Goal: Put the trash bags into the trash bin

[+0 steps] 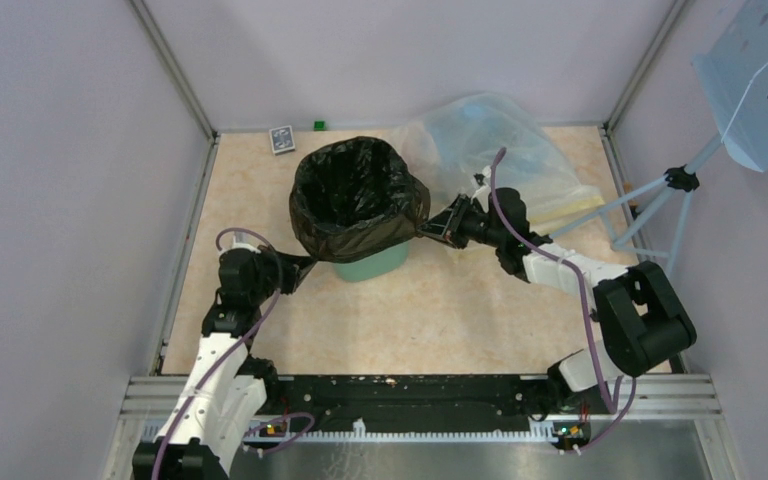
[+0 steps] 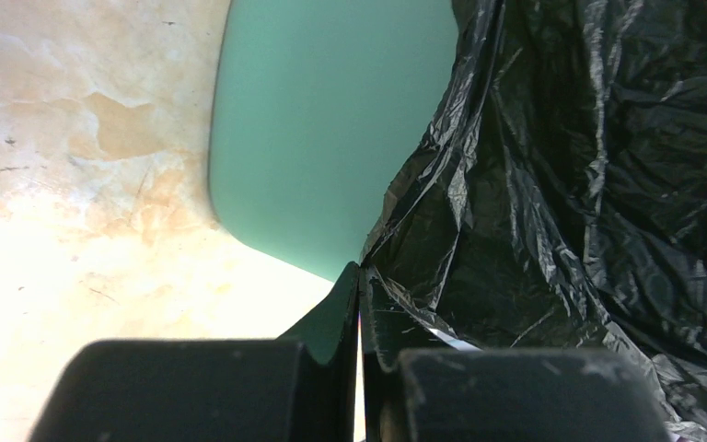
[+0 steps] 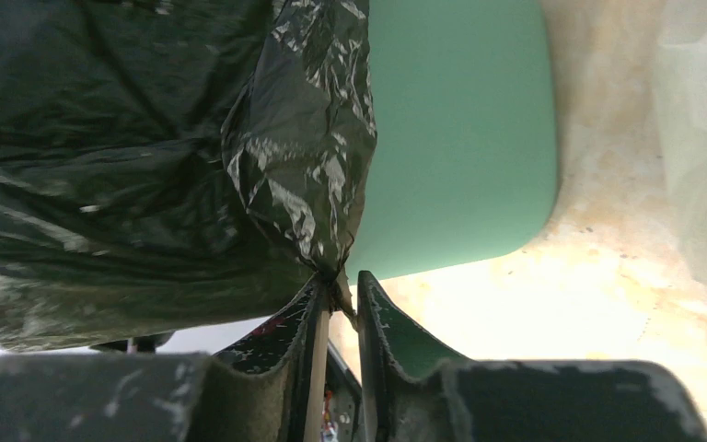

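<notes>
The black trash bag (image 1: pixel 358 195) is open and draped over the mint-green bin (image 1: pixel 378 263), covering its rim; only the bin's lower part shows. My left gripper (image 1: pixel 305 266) is shut on the bag's lower left edge, beside the bin. In the left wrist view its tips (image 2: pixel 361 276) pinch the bag (image 2: pixel 589 184) next to the bin's wall (image 2: pixel 322 138). My right gripper (image 1: pixel 436 228) is slightly open around the bag's right edge. In the right wrist view its tips (image 3: pixel 339 281) are parted around a gathered fold of the bag (image 3: pixel 129 184) in front of the bin (image 3: pixel 460 138).
A big clear-yellowish plastic bag (image 1: pixel 505 150) lies behind my right arm, also at the right wrist view's edge (image 3: pixel 700 138). A card box (image 1: pixel 281 138) and a small green cube (image 1: pixel 318 125) sit by the back wall. A light-blue perforated stand (image 1: pixel 760 70) leans in at the right.
</notes>
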`<state>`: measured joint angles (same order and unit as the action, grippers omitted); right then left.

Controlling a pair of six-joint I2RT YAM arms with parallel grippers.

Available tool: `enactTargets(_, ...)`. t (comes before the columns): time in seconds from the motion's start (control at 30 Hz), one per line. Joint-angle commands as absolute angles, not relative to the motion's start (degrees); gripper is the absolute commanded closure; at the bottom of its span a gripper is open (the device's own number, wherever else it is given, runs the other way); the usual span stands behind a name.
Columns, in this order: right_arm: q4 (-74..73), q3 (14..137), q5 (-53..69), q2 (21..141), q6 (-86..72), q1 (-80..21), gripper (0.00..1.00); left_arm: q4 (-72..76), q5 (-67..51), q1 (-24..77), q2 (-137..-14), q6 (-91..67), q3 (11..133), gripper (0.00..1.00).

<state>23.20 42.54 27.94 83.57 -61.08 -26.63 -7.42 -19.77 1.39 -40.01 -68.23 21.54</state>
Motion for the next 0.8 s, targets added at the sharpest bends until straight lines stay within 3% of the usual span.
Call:
enactTargets(0.0, 26.28, 41.83, 27.95, 85.24, -58.61, -27.24, 0.77, -3.56, -18.23, 1.2, -40.12, -65.24, 20.15, 0.95)
enactTargets(0.23, 14.09, 43.52, 20.41, 77.88, -49.75, -27.19, 0.53, -10.29, -13.69, 1.15, -38.18, -59.73, 22.46, 0.9)
enactTargets(0.37, 1.28, 48.36, 11.58, 70.73, -40.67, -27.29, 0.47, -17.49, -7.57, 1.17, -37.24, -55.69, 25.13, 0.64)
enactTargets(0.47, -8.5, 54.99, 5.85, 67.9, -32.64, -28.53, 0.45, -20.01, -6.86, 1.14, -38.29, -53.92, 26.89, 0.59)
enactTargets(0.57, -16.74, 65.26, 1.04, 68.89, -23.96, -33.14, 0.48, -21.54, -4.29, 1.11, -37.21, -52.64, 28.51, 0.59)
enactTargets(0.77, -32.66, 89.06, 0.19, 81.68, -10.72, -41.36, 0.72, -22.86, -1.75, 1.11, -35.67, -50.02, 31.39, 0.57)
